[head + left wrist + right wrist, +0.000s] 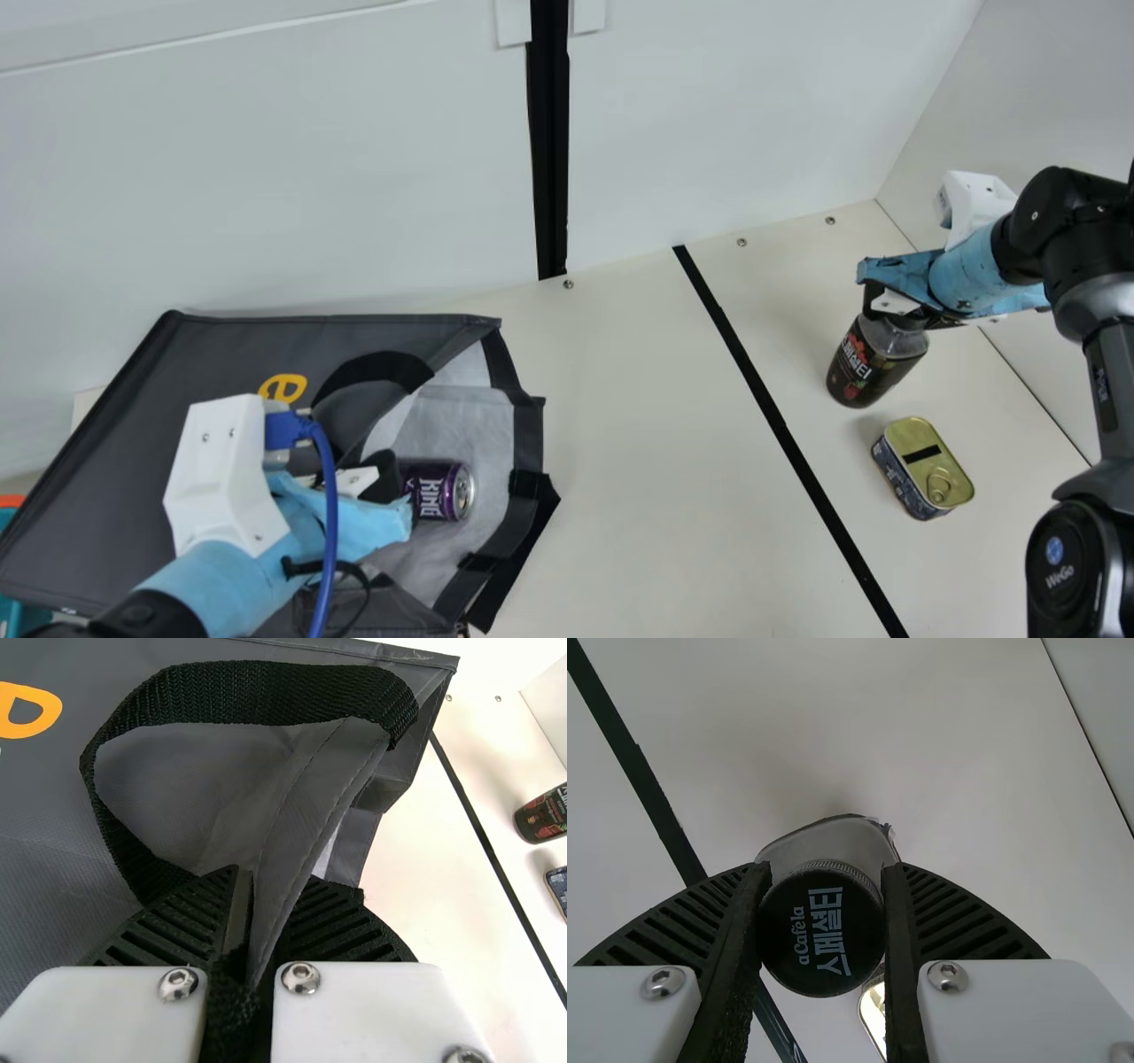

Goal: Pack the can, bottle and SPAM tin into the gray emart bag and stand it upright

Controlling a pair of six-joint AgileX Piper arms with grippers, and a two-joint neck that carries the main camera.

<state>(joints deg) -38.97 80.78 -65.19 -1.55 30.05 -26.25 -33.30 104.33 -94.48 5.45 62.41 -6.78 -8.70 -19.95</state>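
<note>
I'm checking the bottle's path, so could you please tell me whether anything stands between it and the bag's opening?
I see nothing standing between the bottle and the gray bag, only a flat black strip on the table. At the opening, though, the can lies just inside, with the left gripper pinching the bag's fabric nearby.

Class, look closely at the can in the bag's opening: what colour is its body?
The can is purple, marked with pale lettering; the main view shows it best.

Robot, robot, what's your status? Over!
Left claw pinching bag. Right claw gripping bottle. Can in bag. Tin out on table, beside bottle, not blocking it. Over.
</note>
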